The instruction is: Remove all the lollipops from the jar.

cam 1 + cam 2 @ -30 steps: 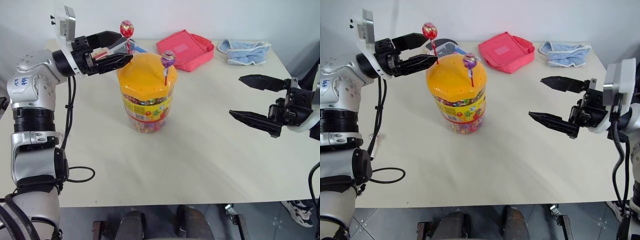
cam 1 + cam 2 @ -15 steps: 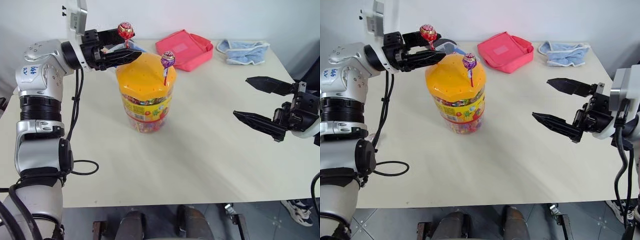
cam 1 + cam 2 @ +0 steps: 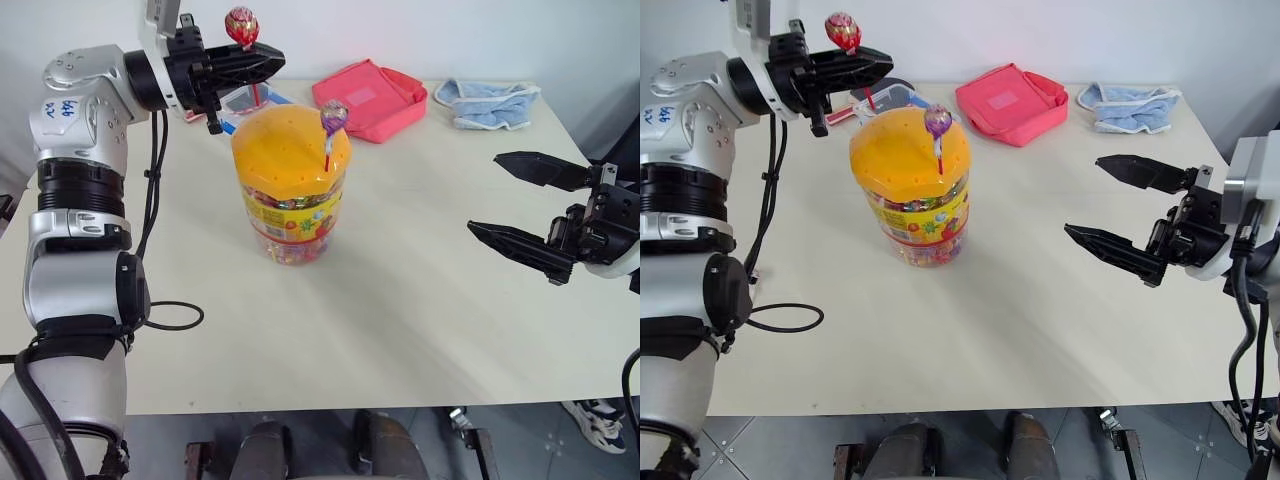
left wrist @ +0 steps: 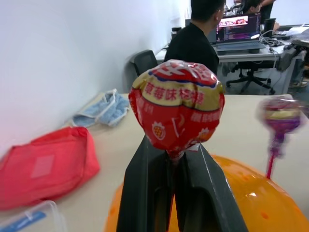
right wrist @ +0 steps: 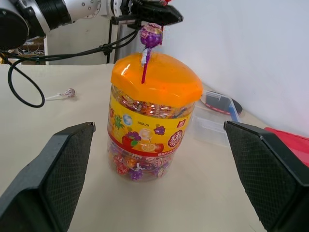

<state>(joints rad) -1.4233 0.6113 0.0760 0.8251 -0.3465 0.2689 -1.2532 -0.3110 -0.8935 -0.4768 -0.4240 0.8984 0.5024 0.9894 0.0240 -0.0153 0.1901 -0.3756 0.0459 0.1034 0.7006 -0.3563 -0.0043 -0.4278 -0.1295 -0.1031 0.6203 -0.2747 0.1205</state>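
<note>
The jar (image 3: 292,200) stands mid-table, a clear cylinder with a domed orange lid and a yellow-red label. A purple lollipop (image 3: 333,116) on a red stick stands upright in the lid. My left gripper (image 3: 272,62) is above the lid's far left edge, shut on the stick of the red lollipop (image 3: 241,22). The stick's lower end hangs by the lid's back rim; I cannot tell whether it is free of the lid. A silvery-pink lollipop (image 5: 67,93) lies on the table left of the jar. My right gripper (image 3: 483,193) hovers open to the jar's right, well apart from it.
Behind the jar lie a clear plastic box (image 3: 240,97), a red pouch (image 3: 370,98) and a blue cloth (image 3: 488,103). A black cable (image 3: 170,318) loops over the table's left side. A person (image 4: 198,43) sits at a desk in the background.
My left gripper has shut on the red lollipop's stick and risen a little, carrying the lollipop up. The right gripper has stayed where it was, open.
</note>
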